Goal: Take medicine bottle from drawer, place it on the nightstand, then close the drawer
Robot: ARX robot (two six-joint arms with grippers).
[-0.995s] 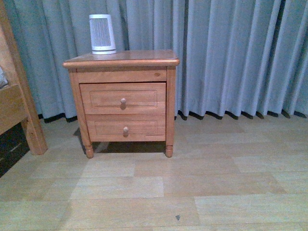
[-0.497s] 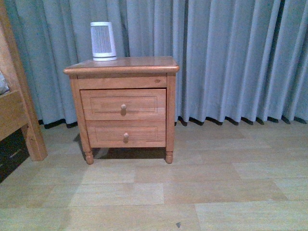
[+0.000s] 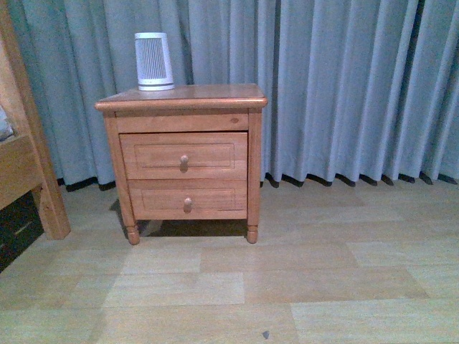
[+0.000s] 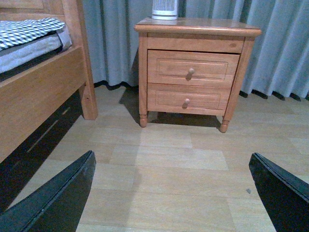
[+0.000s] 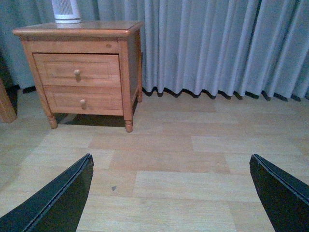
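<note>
The nightstand (image 3: 183, 94) stands against the curtain at left of centre, on short feet. Its drawer (image 3: 154, 155), the taller upper one with a round knob, is shut. The shallower drawer (image 3: 154, 201) below it is shut too. The medicine bottle is hidden. Neither gripper shows in the front view. My left gripper (image 4: 171, 154) is open and empty above the floor, well short of the nightstand (image 4: 198, 26) and drawer (image 4: 212, 68). My right gripper (image 5: 171, 157) is open and empty over the floor, with the nightstand (image 5: 77, 30) and drawer (image 5: 96, 70) far off to one side.
A large white ribbed device (image 3: 153, 61) stands on the nightstand top at its back left. A wooden bed frame (image 3: 29, 172) is at the left, close to the nightstand. Grey curtains (image 3: 344, 86) hang behind. Wooden floor (image 3: 287, 272) lies in front.
The front view shifted a little a second ago, so the nightstand sits slightly lower in the picture. Nothing in the scene has moved since.
</note>
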